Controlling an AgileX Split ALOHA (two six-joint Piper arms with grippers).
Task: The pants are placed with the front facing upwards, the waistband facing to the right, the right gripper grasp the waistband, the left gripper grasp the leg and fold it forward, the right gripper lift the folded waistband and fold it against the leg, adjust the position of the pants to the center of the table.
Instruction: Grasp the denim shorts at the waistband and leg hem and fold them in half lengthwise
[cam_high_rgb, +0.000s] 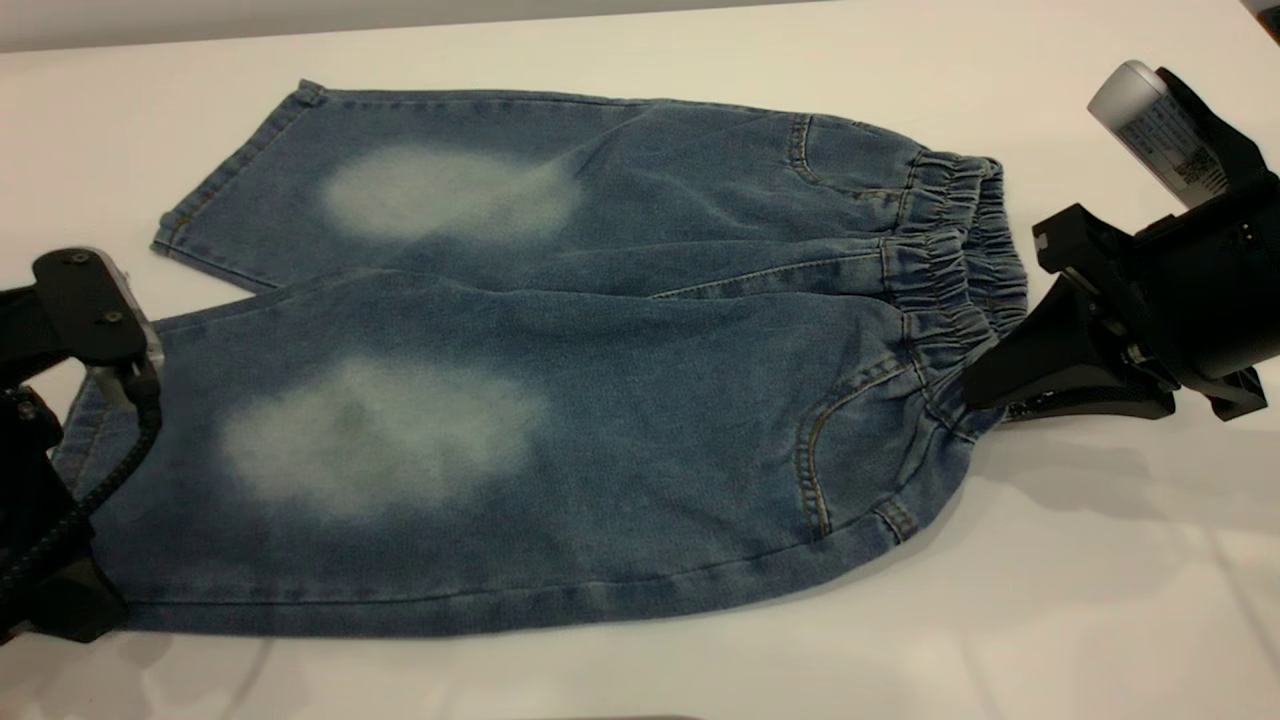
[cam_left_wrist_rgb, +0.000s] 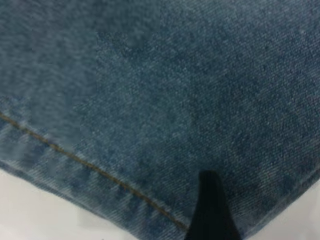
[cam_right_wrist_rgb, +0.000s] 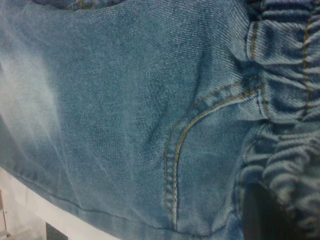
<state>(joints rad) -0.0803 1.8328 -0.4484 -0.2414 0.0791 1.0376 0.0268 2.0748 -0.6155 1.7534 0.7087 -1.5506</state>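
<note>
Gripping waistband (cam_high_rgb: 960, 270): right pincer (cam_high_rgb: 975, 385) | pocket stitching: right wrist and exterior

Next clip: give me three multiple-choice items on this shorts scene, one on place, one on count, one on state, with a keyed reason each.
1. The waistband lies toward:
A. the exterior view's right
B. its left
C. the table's near edge

2. Pale faded patches showing on the pants:
A. one
B. two
C. four

3. The right pincer is:
A. parked clear of the cloth
B. at the waistband's near corner, cloth bunched there
C. holding a leg hem

Key: A, ruched band at the right; B, one oval per leg; B, its tips meet the gathered denim.
</note>
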